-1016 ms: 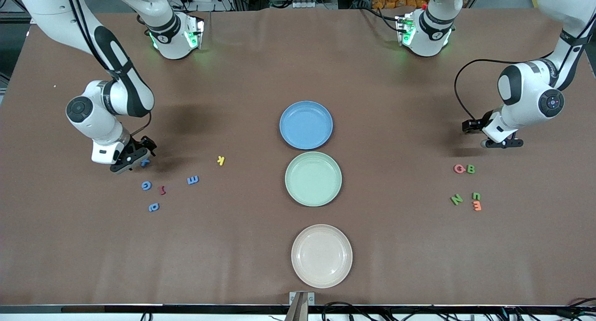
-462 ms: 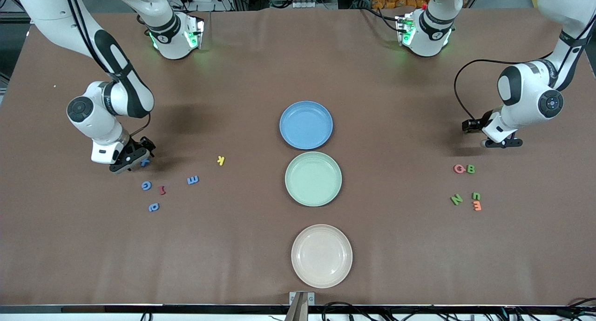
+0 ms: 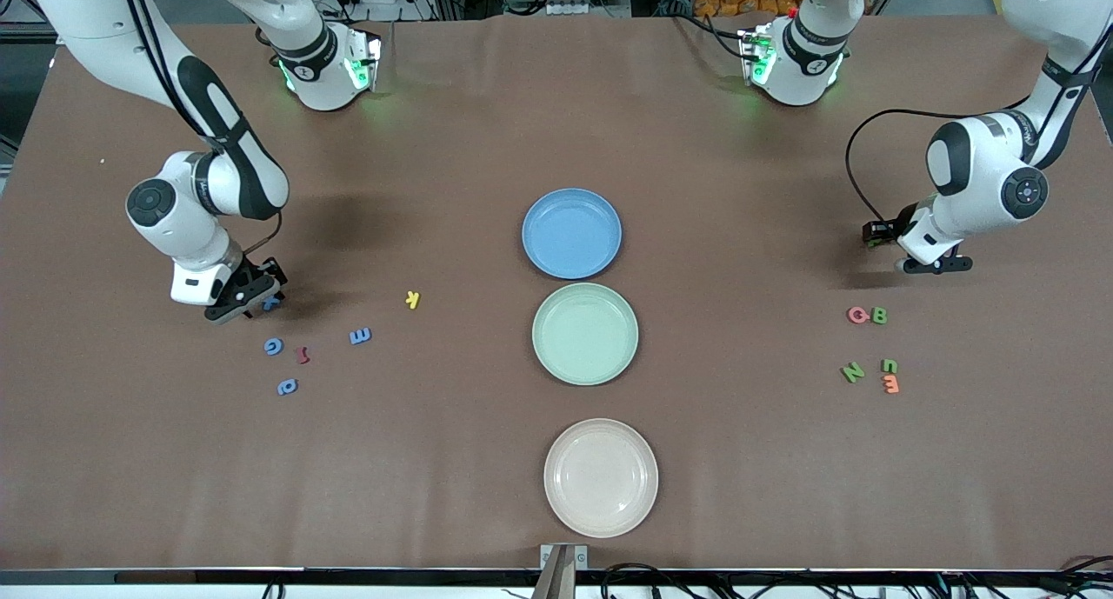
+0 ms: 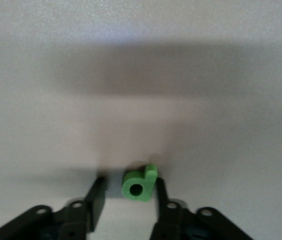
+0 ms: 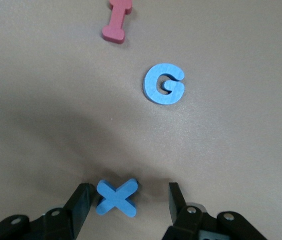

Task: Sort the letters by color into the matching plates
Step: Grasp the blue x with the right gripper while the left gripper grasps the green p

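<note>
The right hand is low over the counter at the right arm's end, its fingers spread to either side of a blue X. One finger touches the X and the other stands apart from it, so the hand is open around the letter, not clamped. Close by lie a blue G, a dark red I, a blue letter that reads like a P and a blue E. A yellow K sits farther toward the middle of the counter, near no plate.

The left hand is low at the left arm's end. In the left wrist view its fingers stand parted around a small green letter with a round hole; one finger touches it and the other is clear of it. Nearer the front camera lie a pink G touching a green B, then a green N, a green U-like letter and an orange letter just beside it.

Along the middle of the counter the blue plate sits farthest from the front camera. The mint green plate almost touches it, and a cream plate is nearest. Nothing lies in any of the three.
</note>
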Controlling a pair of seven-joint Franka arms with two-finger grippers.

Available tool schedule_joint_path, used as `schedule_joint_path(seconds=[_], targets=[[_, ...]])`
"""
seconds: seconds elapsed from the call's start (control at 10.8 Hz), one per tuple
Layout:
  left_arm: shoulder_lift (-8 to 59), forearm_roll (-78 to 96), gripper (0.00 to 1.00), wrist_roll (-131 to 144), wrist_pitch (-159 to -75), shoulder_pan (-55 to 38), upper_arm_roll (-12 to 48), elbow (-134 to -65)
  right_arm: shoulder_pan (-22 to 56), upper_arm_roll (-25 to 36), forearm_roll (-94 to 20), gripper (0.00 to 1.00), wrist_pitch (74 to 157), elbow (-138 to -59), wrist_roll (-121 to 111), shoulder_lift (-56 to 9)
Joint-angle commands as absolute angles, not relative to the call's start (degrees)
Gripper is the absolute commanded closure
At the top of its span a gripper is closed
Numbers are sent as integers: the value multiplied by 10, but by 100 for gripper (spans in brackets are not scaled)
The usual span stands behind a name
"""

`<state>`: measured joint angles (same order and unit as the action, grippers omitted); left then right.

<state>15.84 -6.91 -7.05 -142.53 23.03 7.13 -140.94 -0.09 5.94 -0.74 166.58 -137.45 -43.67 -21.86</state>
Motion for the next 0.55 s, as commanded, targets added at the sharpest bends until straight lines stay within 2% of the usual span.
schedule_joint_path(seconds=[0.0,0.09,0.18,0.46], targets=[[156,-69,79,-63,-1433,234,77,-1416,-8,54,-8,36,1691,-1388,-449,-225],[156,-69,92,-63,-1433,233,77,-1414,-8,54,-8,38,1692,-1388,-449,-225],[156,-69,100,-63,-1433,231,77,-1412,-8,54,-8,42,1692,-1388,-449,-226],[156,-69,100,-66,-1433,232,93,-1401,-7,54,-8,54,1693,-1388,-449,-226]])
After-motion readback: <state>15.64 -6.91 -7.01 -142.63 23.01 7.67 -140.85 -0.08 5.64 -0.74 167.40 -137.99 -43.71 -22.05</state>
